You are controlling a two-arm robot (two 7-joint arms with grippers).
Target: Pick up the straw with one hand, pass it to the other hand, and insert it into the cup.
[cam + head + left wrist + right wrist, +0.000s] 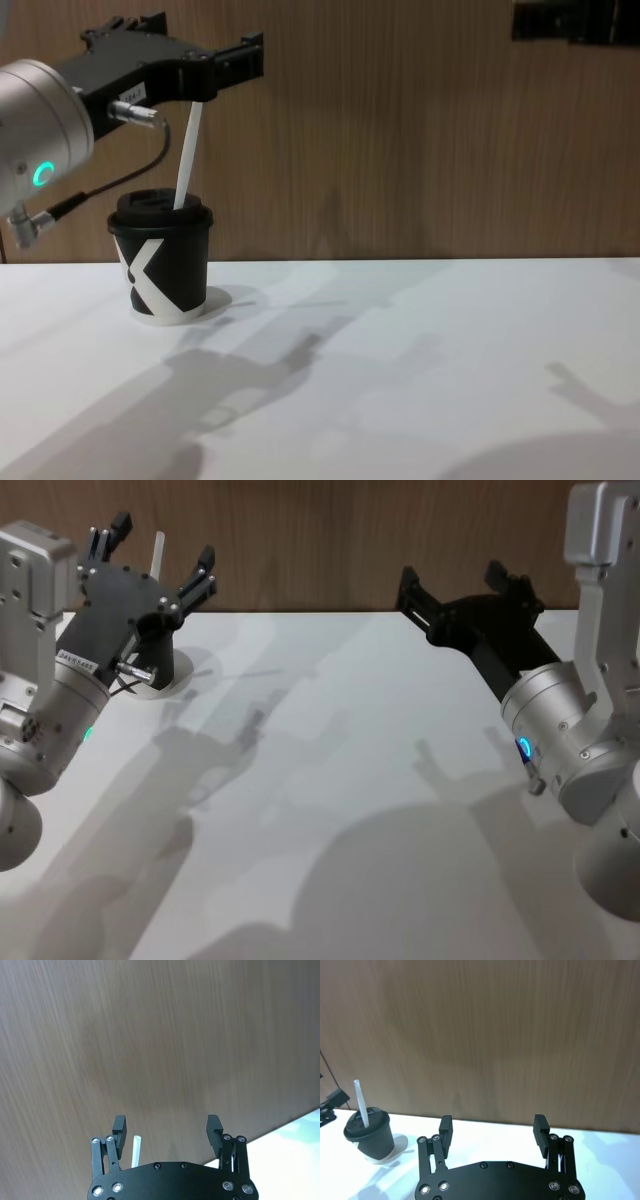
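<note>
The black cup [160, 265] with its white angular mark stands at the table's back left. The white straw [186, 160] stands in its lid, leaning slightly. My left gripper [190, 45] hovers open just above the cup, and the straw's top [157, 550] rises between its spread fingers. In the left wrist view the straw [136, 1150] sits close to one finger of the open left gripper [167, 1130]. My right gripper [452, 580] is held up at the back right, open and holding nothing. The right wrist view has the cup [369, 1135] and straw [361, 1102] off to the side of the right gripper [492, 1127].
The white table [330, 780] stretches bare between the arms, crossed by their shadows. A wooden wall [400, 150] stands right behind the cup. The left arm's dark cable [110, 185] hangs beside the cup.
</note>
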